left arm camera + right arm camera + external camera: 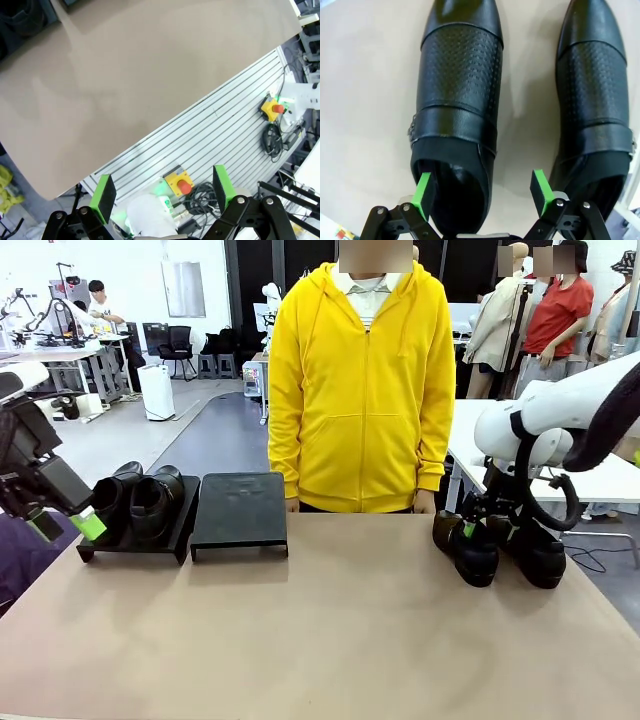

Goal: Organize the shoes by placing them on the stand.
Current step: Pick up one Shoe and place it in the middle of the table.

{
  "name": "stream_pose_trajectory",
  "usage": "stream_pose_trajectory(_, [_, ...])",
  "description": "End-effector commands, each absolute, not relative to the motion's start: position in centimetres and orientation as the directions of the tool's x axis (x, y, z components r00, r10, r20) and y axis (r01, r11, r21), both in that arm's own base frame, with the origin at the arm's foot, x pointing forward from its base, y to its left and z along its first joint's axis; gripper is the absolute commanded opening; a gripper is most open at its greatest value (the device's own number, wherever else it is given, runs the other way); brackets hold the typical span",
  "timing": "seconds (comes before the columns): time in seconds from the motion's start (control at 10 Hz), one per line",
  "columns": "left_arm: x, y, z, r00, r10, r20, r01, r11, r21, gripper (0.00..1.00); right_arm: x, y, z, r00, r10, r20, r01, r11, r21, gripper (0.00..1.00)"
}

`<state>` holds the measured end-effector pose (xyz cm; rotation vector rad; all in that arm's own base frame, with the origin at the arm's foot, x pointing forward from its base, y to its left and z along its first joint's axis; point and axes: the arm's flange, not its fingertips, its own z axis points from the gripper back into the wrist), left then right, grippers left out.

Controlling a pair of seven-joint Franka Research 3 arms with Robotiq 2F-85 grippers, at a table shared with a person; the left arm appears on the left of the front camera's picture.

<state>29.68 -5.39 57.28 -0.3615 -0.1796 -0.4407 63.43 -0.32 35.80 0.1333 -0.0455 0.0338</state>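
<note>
Right claw [482,192] stood spread and pinched nothing. One green pad [424,196] dipped into the opening of the first shoe [460,100], and the other pad [540,190] hung in the gap between it and the second shoe [592,95]. Both shoes sat side by side on the bare table [320,640], at its right side, toes toward the far edge.

Left claw [65,523] was spread too (nothing between its pads), hanging at the table's left edge just beside the left stand [130,548]. Two more shoes [140,502] rested on that stand, touching each other. A second stand [240,508] lay just to its right — flat, black, nothing on it.

A person in a yellow hoodie [360,390] stood at the far edge, hands down by the tabletop.
</note>
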Motion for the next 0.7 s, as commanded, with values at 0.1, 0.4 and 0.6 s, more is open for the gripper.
stream_pose_trajectory(0.1, [29.71,-5.20,57.29,0.883,-0.393,0.258,0.461,0.829,-0.317,1.00,65.17,0.95,35.26,1.000,0.018,0.006,-0.019,0.995,0.096,1.00])
stream_pose_trajectory(0.4, [29.71,-5.20,57.29,0.883,-0.393,0.258,0.461,0.829,-0.317,1.00,65.37,1.00,34.96,1.000,-0.006,0.013,0.005,0.996,0.089,1.00])
stream_pose_trajectory(0.6, [29.71,-5.20,57.29,0.883,-0.393,0.258,0.461,0.829,-0.317,1.00,65.33,0.76,34.92,1.000,-0.025,0.017,0.023,0.996,0.086,0.03])
